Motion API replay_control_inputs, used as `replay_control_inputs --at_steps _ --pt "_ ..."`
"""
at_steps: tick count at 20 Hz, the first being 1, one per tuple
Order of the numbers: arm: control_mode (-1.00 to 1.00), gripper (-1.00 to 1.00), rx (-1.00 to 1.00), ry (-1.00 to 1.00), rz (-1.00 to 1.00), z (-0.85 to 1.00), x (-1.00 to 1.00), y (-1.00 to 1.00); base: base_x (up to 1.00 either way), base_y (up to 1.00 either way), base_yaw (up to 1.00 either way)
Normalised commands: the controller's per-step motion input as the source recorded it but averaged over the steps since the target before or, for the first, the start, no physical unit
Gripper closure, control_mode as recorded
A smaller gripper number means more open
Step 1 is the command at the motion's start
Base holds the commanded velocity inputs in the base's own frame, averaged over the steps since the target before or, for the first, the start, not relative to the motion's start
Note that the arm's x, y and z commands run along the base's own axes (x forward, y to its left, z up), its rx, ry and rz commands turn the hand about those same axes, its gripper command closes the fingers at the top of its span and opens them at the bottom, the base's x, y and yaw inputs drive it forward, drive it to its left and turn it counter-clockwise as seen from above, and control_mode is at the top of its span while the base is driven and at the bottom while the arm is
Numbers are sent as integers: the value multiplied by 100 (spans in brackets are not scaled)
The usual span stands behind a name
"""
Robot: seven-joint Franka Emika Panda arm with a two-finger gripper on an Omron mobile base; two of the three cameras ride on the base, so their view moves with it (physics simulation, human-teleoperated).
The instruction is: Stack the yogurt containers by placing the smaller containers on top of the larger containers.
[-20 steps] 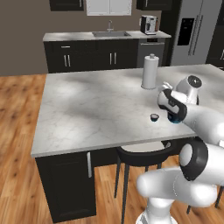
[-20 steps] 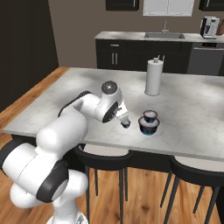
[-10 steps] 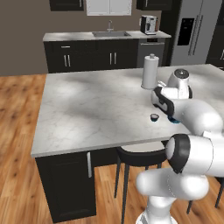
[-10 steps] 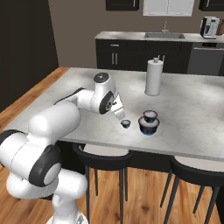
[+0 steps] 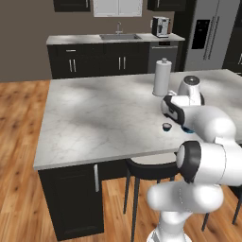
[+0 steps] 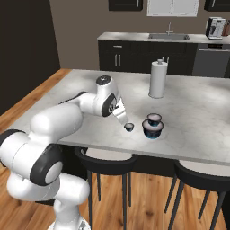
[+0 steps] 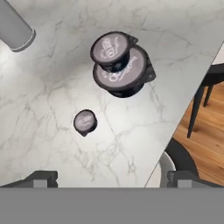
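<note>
Hovering with gripper [image 6: 123,117] fully open and empty, just left of tiny tub [image 6: 129,127] near the island's front edge. Requiring descent to straddle it. Carrying next onto mid-sized tub [image 6: 154,119], sitting atop widest tub [image 6: 152,129] just right.

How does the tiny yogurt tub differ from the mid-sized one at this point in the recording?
The tiny tub is much narrower than the mid-sized tub. The tiny tub sits alone on the marble counter; the mid-sized tub rests on top of the widest tub, off-centre. Both are round, dark-sided with pale printed lids, and neither is held.
</note>
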Motion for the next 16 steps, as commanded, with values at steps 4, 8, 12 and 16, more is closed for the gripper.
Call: replay_control_inputs --at_steps 4,8,12,16 --pt "-100 -100 0 0 2 -36 0 0 0 0 0" --pt "-100 -100 0 0 3 -32 0 0 0 0 0" --pt "-100 -100 0 3 2 -24 8 0 0 0 0" --pt "-100 -100 0 12 0 -18 18 0 0 0 0"
